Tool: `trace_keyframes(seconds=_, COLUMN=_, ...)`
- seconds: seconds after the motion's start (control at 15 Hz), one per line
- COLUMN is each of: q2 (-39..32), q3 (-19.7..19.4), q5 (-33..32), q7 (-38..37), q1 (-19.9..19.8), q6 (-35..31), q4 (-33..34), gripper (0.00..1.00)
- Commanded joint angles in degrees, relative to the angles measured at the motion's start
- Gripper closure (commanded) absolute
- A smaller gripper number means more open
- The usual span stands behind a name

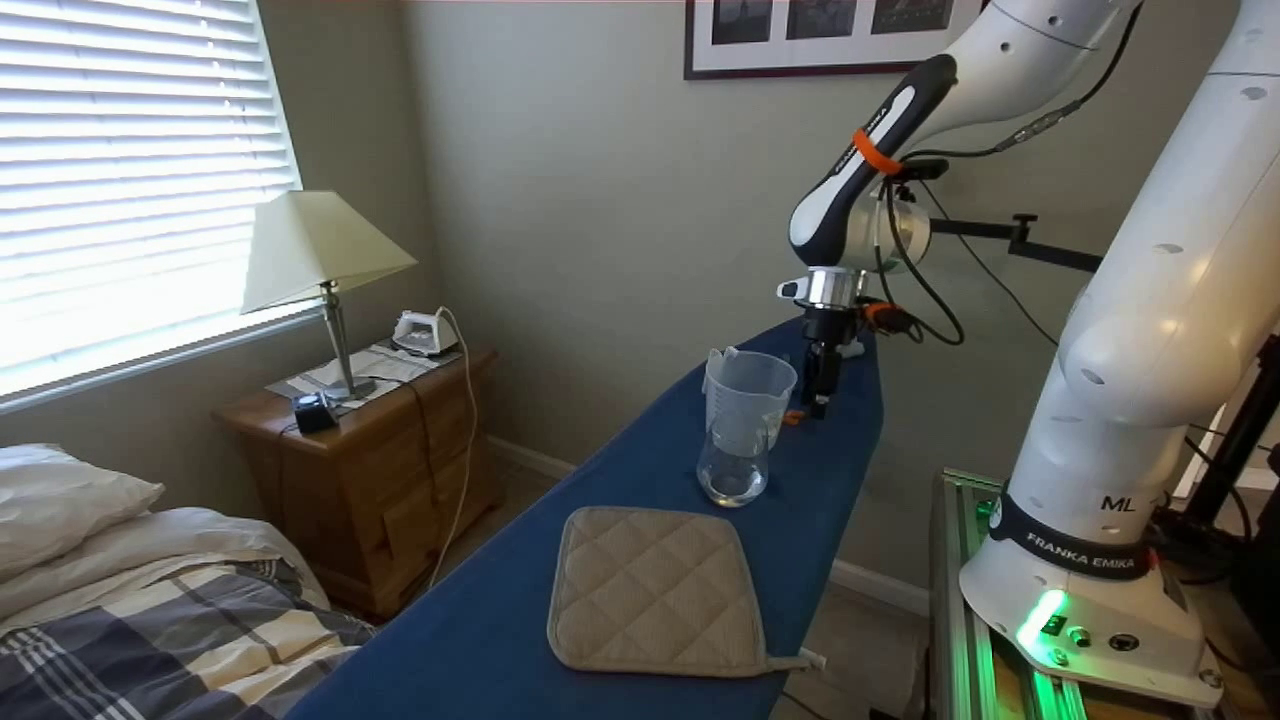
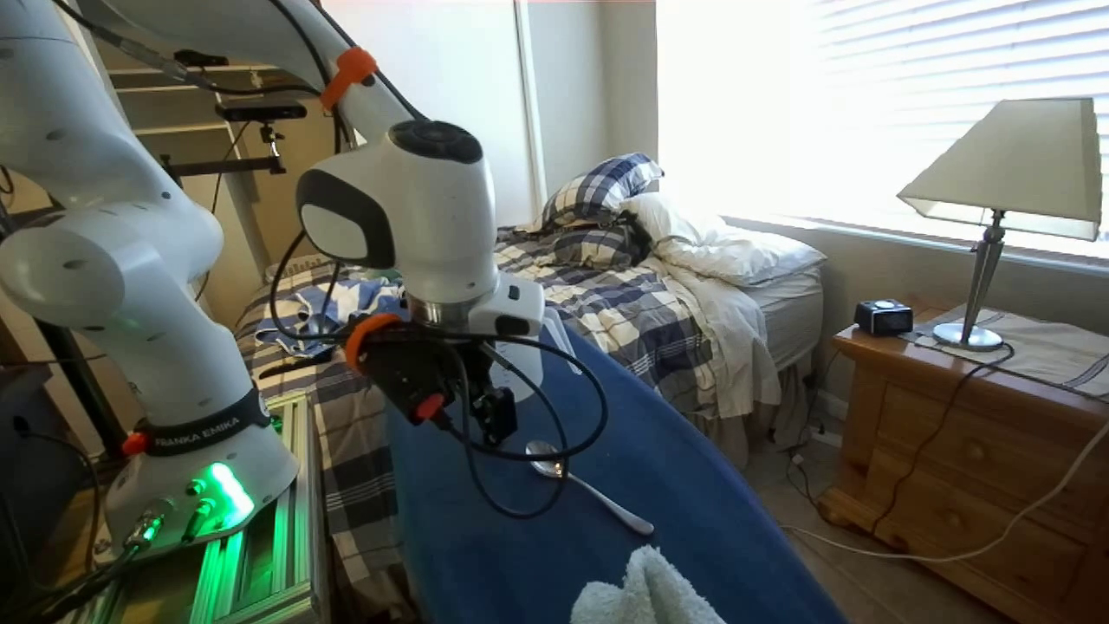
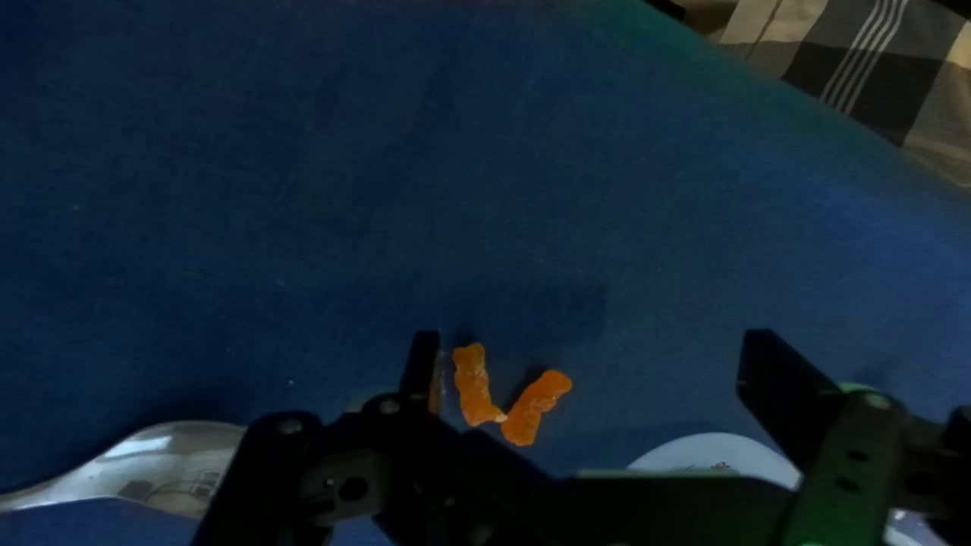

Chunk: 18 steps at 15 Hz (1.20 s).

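My gripper (image 3: pixel 592 353) is open, with its fingers wide apart and nothing held. It points down over a blue ironing board (image 1: pixel 620 480); it shows in both exterior views (image 1: pixel 819 405) (image 2: pixel 499 423). Two small orange gummy candies (image 3: pixel 474 387) lie on the cloth in a V, between the fingers and close to the left finger in the wrist view; an orange spot (image 1: pixel 793 416) shows beside the fingertips in an exterior view. A metal spoon (image 3: pixel 186 462) lies left of the gripper, partly hidden by it; it also shows in an exterior view (image 2: pixel 598 496).
A clear plastic pitcher (image 1: pixel 750 390) and a clear glass (image 1: pixel 733 475) stand beside the gripper. A beige quilted pot holder (image 1: pixel 655 590) lies on the board. A white towel (image 2: pixel 641 598) sits beyond the spoon. A white rounded object (image 3: pixel 713 451) is partly hidden under the gripper.
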State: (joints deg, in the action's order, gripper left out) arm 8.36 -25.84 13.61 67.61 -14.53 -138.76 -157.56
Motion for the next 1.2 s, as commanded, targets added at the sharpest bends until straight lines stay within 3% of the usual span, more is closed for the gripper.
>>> trace_keyframes(seconds=0.0, q2=-2.2, q3=0.4, q5=5.7, q7=5.8, q1=0.2, q6=-2.1, q4=0.0, gripper=0.06)
trace_keyframes(seconds=0.13, q2=-2.7, q3=0.8, q5=7.4, q7=7.8, q1=0.0, q6=-2.5, q4=0.0, gripper=0.25)
trace_keyframes(seconds=0.27, q2=-3.0, q3=1.1, q5=9.1, q7=9.4, q1=-0.1, q6=-2.9, q4=0.0, gripper=0.21)
trace_keyframes(seconds=0.33, q2=-3.1, q3=1.2, q5=9.8, q7=10.1, q1=-0.1, q6=-3.1, q4=0.0, gripper=0.26)
trace_keyframes(seconds=0.6, q2=-3.3, q3=1.7, q5=12.0, q7=12.3, q1=-0.1, q6=-3.8, q4=0.0, gripper=0.19)
trace_keyframes(seconds=0.93, q2=-3.9, q3=2.4, q5=13.7, q7=13.8, q1=-0.1, q6=-4.6, q4=0.2, gripper=0.25)
trace_keyframes(seconds=1.13, q2=-3.8, q3=2.8, q5=13.9, q7=14.2, q1=-0.1, q6=-4.8, q4=0.4, gripper=0.16)
